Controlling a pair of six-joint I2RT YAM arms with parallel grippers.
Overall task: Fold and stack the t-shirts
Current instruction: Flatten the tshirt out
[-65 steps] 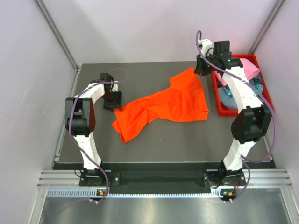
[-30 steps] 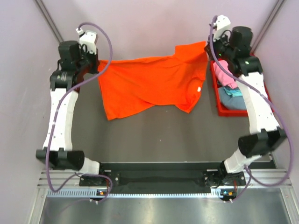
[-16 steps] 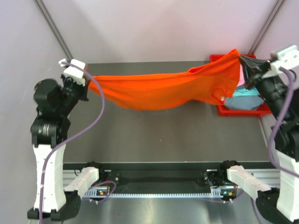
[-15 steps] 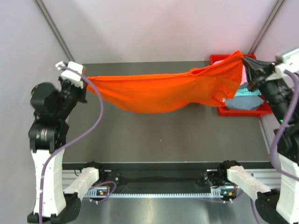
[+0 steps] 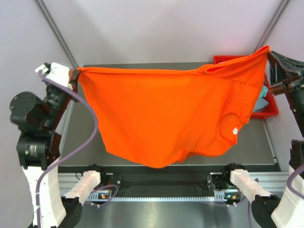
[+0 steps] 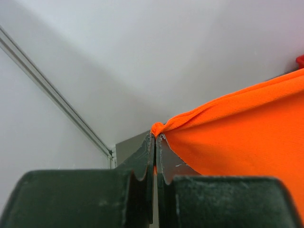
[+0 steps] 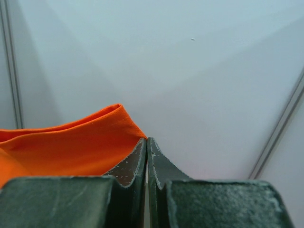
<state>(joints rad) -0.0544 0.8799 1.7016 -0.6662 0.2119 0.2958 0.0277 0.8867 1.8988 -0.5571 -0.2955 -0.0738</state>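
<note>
The bright orange t-shirt (image 5: pixel 161 114) hangs spread out in the air above the table, stretched between both arms, its small white neck tag (image 5: pixel 234 131) low on the right. My left gripper (image 5: pixel 76 73) is shut on the shirt's upper left corner (image 6: pixel 164 127). My right gripper (image 5: pixel 270 51) is shut on the upper right corner (image 7: pixel 128 124). In both wrist views the fingers are pressed together with orange cloth (image 7: pixel 71 147) coming out at the tips. Other t-shirts are mostly hidden; a teal bit (image 5: pixel 262 101) shows in the bin.
The red plastic bin (image 5: pixel 269 107) stands at the table's right edge, largely covered by the hanging shirt. The dark tabletop (image 5: pixel 90 152) shows below and left of the shirt. Pale walls enclose the cell on three sides.
Both arms have risen and drawn toward the camera, lifting the orange shirt off the table. It went from a sagging band to a wide hanging sheet.
</note>
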